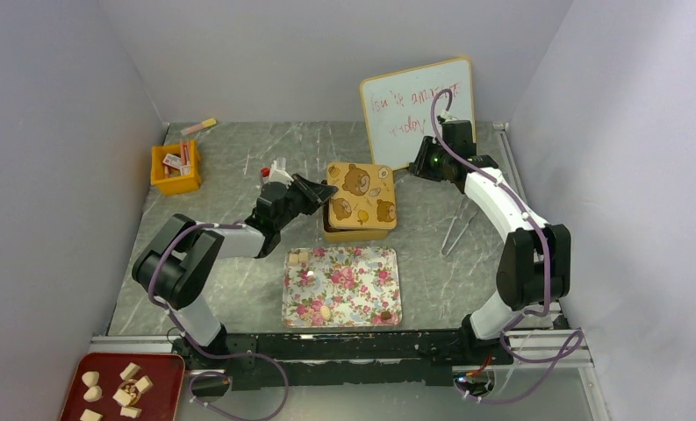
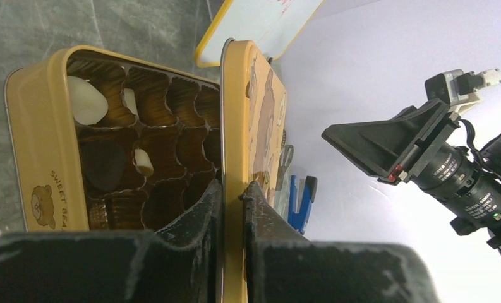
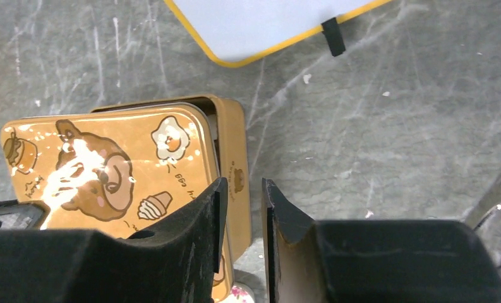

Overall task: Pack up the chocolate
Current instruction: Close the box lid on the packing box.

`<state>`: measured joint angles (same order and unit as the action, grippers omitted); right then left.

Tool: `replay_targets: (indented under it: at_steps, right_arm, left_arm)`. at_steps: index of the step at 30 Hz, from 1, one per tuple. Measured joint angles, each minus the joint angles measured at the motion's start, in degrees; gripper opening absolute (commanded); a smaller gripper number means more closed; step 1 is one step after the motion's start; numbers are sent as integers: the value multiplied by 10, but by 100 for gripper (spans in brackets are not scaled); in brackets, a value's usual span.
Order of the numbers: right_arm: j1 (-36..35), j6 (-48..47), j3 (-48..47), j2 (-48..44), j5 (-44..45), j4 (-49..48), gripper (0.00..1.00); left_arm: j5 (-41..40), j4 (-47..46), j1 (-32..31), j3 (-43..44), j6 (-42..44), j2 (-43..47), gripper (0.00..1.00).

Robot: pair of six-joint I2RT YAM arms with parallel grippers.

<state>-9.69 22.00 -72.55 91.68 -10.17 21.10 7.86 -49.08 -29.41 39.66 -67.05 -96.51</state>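
Two arms work over the table (image 1: 239, 149), and the biggest thing near them is the whiteboard. A few pieces of chocolate (image 1: 297, 257) lie on the floral tray. More pieces lie on the red tray (image 1: 164, 361) at the near left corner.

Behind the floral tray stands the tin (image 2: 42, 145). Its lid (image 2: 257, 120) is raised on the left side and sits a little off the tin. The left gripper (image 2: 232, 189) pinches the lid's edge, one finger on each face. The right gripper (image 3: 244, 189) hovers to the right of the tin, with its fingers a little apart and nothing between them.

Inside the tin only some cups are filled: a white piece (image 2: 86, 101), a dark piece (image 2: 102, 164) and two small white ones (image 2: 143, 163). I judge that packing is far from done, so the lid should go fully off. To do it well, keep the pinch firm, lift straight up before moving sideways, and put the lid down away from both trays. The right gripper can steady the tin so that it is not dragged.
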Motion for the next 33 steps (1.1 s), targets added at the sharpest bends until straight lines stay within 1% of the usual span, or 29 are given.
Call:
replay_targets:
  at_steps: [8, 19, 33]
  right_arm:
    - [-6, -9, 9, 3, 31, 4, 24]
    - [-30, -19, 10, 31, 38, 13, 23]
    - [-42, -26, 10, 70, 37, 17, 21]
  left_arm:
    - [-17, 10, -2, 0, 2, 0, 5]
    - [-24, 10, -3, 0, 2, -19, 5]
    - [-28, 7, -3, 11, 2, -39, 5]
